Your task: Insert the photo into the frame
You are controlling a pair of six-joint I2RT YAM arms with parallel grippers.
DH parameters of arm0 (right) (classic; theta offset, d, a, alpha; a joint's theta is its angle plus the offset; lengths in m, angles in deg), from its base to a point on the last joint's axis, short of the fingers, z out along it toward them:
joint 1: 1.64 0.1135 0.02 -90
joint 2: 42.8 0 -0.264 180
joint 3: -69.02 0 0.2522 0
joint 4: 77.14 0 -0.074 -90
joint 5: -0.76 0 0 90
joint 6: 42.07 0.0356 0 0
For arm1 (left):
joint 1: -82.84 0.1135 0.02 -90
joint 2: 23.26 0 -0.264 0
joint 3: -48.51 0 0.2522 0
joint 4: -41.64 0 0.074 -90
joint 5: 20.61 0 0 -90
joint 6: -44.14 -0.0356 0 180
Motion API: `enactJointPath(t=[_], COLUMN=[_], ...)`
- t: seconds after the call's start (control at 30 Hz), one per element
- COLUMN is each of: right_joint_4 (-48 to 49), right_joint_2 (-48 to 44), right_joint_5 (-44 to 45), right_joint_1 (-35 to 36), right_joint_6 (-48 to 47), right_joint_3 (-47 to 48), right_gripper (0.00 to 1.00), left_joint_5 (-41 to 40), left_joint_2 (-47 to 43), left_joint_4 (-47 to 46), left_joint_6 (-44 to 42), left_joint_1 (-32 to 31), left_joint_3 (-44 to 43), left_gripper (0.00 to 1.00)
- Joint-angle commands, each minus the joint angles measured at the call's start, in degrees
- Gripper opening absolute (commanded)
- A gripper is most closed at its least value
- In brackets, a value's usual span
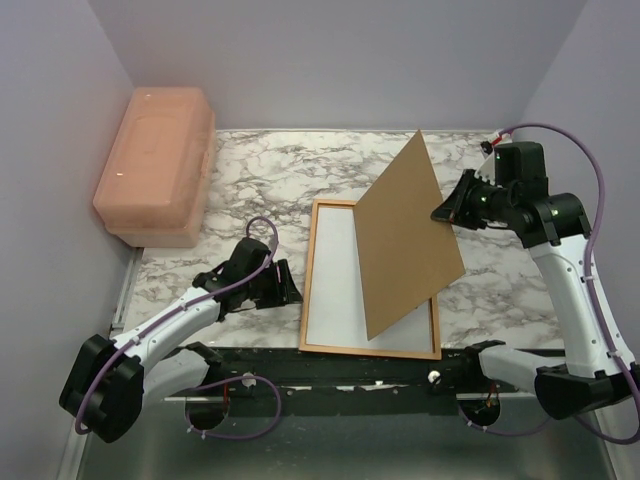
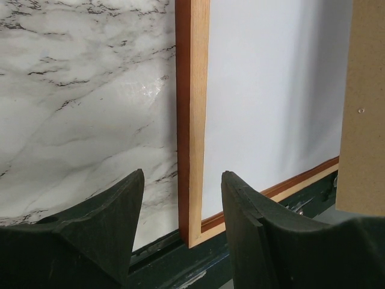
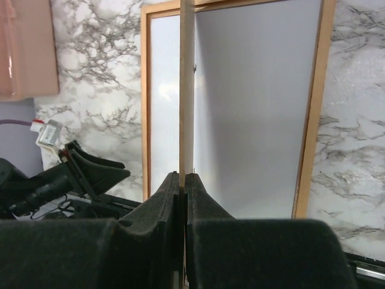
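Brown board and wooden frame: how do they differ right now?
The brown backing board is tilted up; the frame lies flat on the marble table. The board is pinched by the right gripper; the frame is gripped by nothing, the left gripper open beside it. The board is solid brown; the frame is a light-wood border around a white sheet. Both are rectangular.

There was one frame point(image 1: 307, 290), one photo point(image 1: 335, 285) showing only its white back, one brown backing board point(image 1: 405, 230) and one salmon-pink lidded plastic box point(image 1: 155, 165). One marble-patterned table point(image 1: 260, 180) was in view. Two robot arms were counted, each with one gripper: the left gripper point(image 1: 290, 285) and the right gripper point(image 1: 441, 212).
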Motion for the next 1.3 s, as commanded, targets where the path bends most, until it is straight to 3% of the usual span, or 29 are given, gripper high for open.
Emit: enactJointPath(t=[0.0,0.33,0.73,0.93,1.1,1.27], right_joint_4=[-0.3,-0.5,9.1,10.2,12.2,15.8], right_joint_2=[-0.8,1.7,5.2,9.8,11.3,12.9], right_joint_5=[3.5,5.9,0.5,5.9,6.7,4.3], right_joint_1=[0.0,1.2,9.2,17.8,21.6,25.9], right_joint_6=[-1.8,-3.0,1.8,3.0,3.2,3.8], right_joint_3=[0.7,2.6,-3.6,-3.2,-2.1,-0.8], right_gripper=[0.01,0.0,0.01,0.02,0.08,0.28], left_joint_5=[-0.8,-0.2,1.4,3.8,5.7,8.4], left_joint_2=[0.0,-1.4,-7.2,-9.8,-10.3,-11.1], left_joint_4=[1.0,1.8,4.7,4.5,3.5,2.1], left_joint_6=[-1.1,-0.5,0.4,1.4,2.3,3.4], left_joint_1=[0.2,0.2,0.2,0.2,0.2,0.2], left_joint_3=[-1.1,-2.1,-4.5,-5.9,-6.1,-6.7], left_gripper=[0.56,0.57,0.6,0.78,0.79,0.79])
